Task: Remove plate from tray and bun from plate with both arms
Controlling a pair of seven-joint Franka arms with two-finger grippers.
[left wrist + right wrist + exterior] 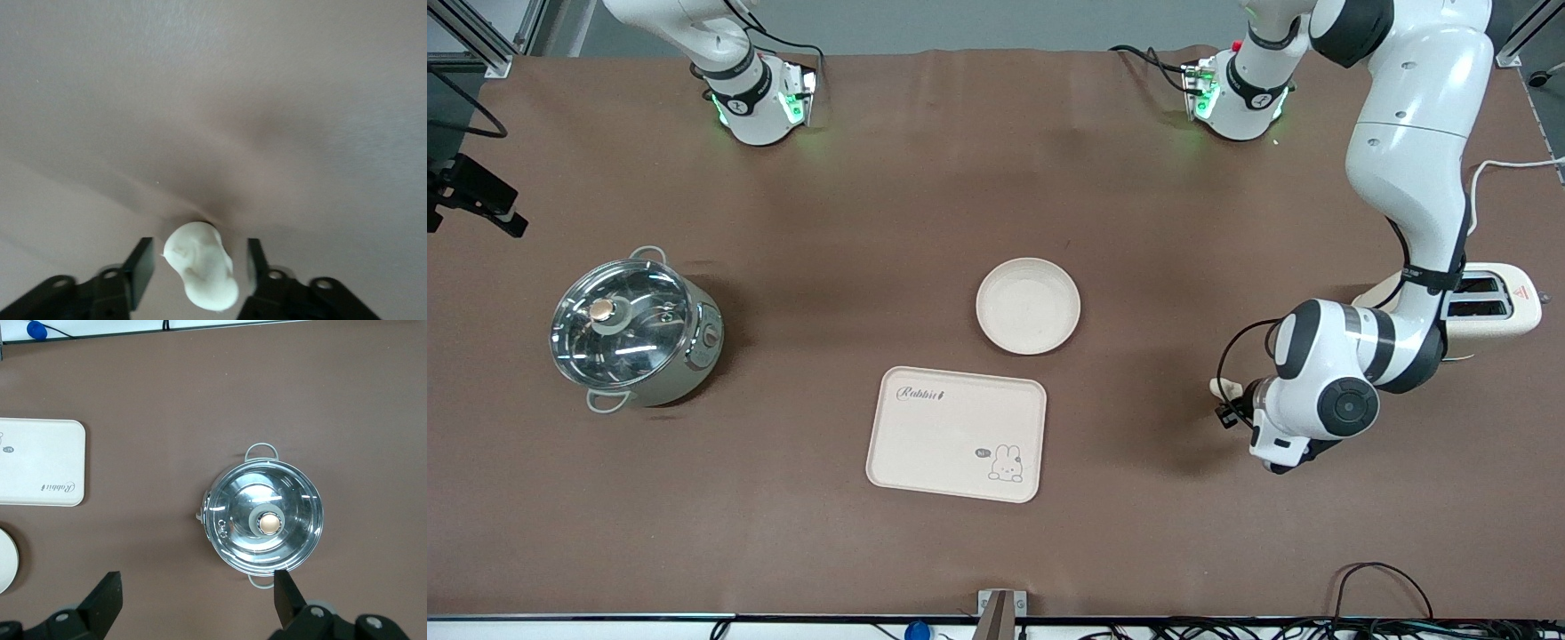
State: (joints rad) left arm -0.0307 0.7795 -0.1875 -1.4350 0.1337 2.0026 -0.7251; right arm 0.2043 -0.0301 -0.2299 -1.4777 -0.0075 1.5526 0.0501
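The round cream plate (1028,306) lies on the brown table, just farther from the front camera than the rabbit tray; its edge also shows in the right wrist view (7,559). The pale bun (1224,388) lies on the table toward the left arm's end, beside the toaster. My left gripper (1234,402) is low over it and open. In the left wrist view the bun (200,265) sits between the two fingers of the left gripper (199,252), with a gap on each side. My right gripper (198,587) is open and empty, high over the table beside the pot; the front view shows only part of it.
A rectangular cream tray (956,434) with a rabbit drawing lies nearer to the front camera than the plate. A steel pot (633,327) with a glass lid stands toward the right arm's end. A cream toaster (1494,307) stands under the left arm.
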